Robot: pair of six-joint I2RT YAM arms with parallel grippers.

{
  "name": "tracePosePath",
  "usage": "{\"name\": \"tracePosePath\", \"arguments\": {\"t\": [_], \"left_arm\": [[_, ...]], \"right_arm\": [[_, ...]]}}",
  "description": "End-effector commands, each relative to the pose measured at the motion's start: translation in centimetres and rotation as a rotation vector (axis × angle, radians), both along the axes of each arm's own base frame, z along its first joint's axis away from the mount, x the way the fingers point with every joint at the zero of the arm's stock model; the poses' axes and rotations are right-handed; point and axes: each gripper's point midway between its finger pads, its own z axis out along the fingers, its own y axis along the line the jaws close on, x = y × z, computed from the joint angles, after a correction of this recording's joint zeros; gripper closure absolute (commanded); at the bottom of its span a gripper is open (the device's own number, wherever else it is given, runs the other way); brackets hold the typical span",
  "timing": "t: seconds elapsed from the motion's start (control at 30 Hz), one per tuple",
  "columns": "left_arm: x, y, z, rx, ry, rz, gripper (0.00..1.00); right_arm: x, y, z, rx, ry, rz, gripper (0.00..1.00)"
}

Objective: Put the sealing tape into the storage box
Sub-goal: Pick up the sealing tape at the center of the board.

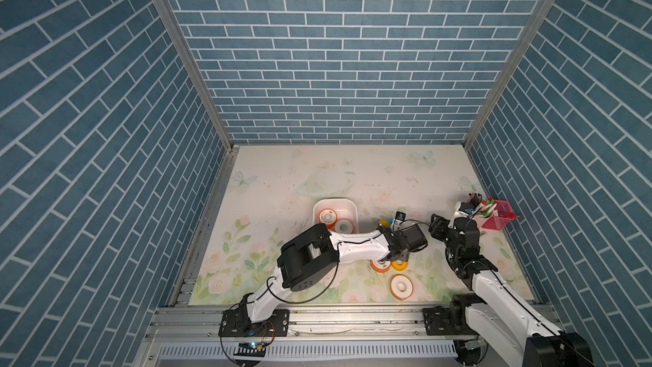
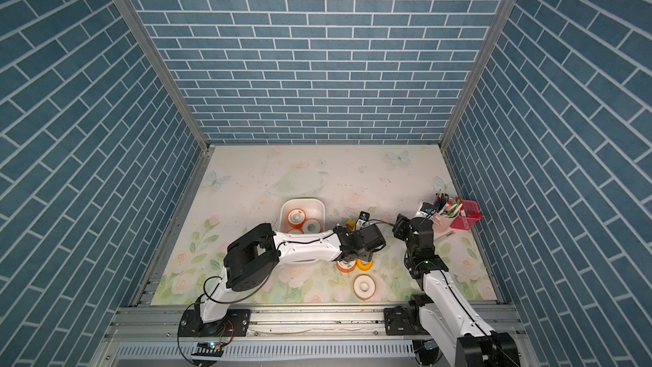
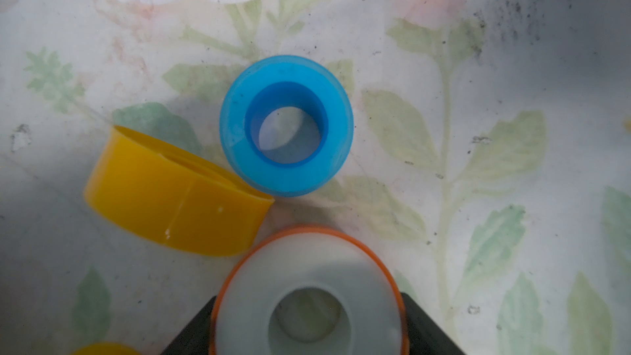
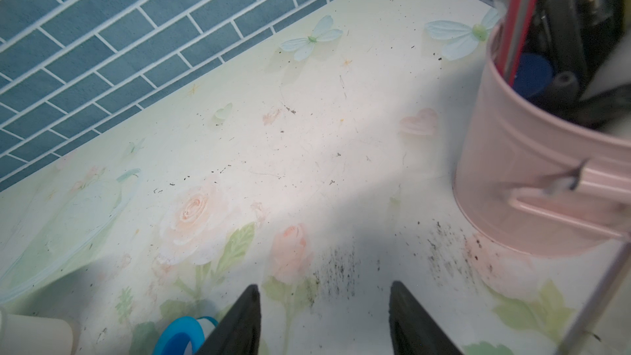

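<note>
The white storage box (image 1: 335, 201) (image 2: 302, 200) stands mid-table with three orange, white-faced tape rolls (image 1: 326, 216) inside. My left gripper (image 1: 382, 262) (image 3: 309, 322) points down to the right of the box, its black fingers (image 3: 191, 332) pressed against both sides of an orange sealing tape roll (image 3: 307, 268) (image 1: 380, 266) lying flat on the table. A blue roll (image 3: 341, 124) and a yellow roll (image 3: 177, 199) (image 1: 399, 265) lie close to it. Another orange roll (image 1: 401, 287) lies nearer the front edge. My right gripper (image 1: 434, 227) (image 4: 324, 288) hovers open and holds nothing.
A pen cup (image 1: 480, 219) (image 4: 532, 182) and a pink mesh basket (image 1: 499, 218) stand at the right edge, close to the right gripper. A small yellow roll (image 1: 382, 223) and a blue one (image 4: 177, 336) lie right of the box. Brick-patterned walls enclose the table.
</note>
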Motion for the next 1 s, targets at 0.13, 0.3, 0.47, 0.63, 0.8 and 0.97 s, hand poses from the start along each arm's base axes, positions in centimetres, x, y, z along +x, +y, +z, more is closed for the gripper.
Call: {"name": "tracePosePath", "arguments": {"t": [0.13, 0.3, 0.47, 0.63, 0.8, 0.97], "left_arm": [[0.2, 0.5, 0.5, 0.038, -0.030, -0.004, 0.33], [-0.3, 0.3, 2.2, 0.015, -0.036, -0.029, 0.35], [-1.1, -0.2, 4.1, -0.035, -0.029, -0.068, 0.36], [-1.8, -0.3, 6.5, -0.077, -0.026, -0.107, 0.36], [-1.8, 1.6, 8.9, -0.066, -0.061, -0.101, 0.36], [-1.6, 4.4, 10.9, -0.050, -0.093, -0.083, 0.37]], "right_arm": [[0.1, -0.1, 0.3, 0.015, -0.019, -0.009, 0.40], [0.1, -0.1, 0.2, 0.014, -0.017, -0.007, 0.40], [0.1, -0.1, 0.3, 0.014, -0.018, -0.007, 0.40], [0.1, -0.1, 0.2, 0.014, -0.017, -0.006, 0.40], [0.1, 0.0, 0.2, 0.014, -0.016, -0.003, 0.40], [0.1, 0.0, 0.2, 0.015, -0.017, -0.004, 0.40]]}}
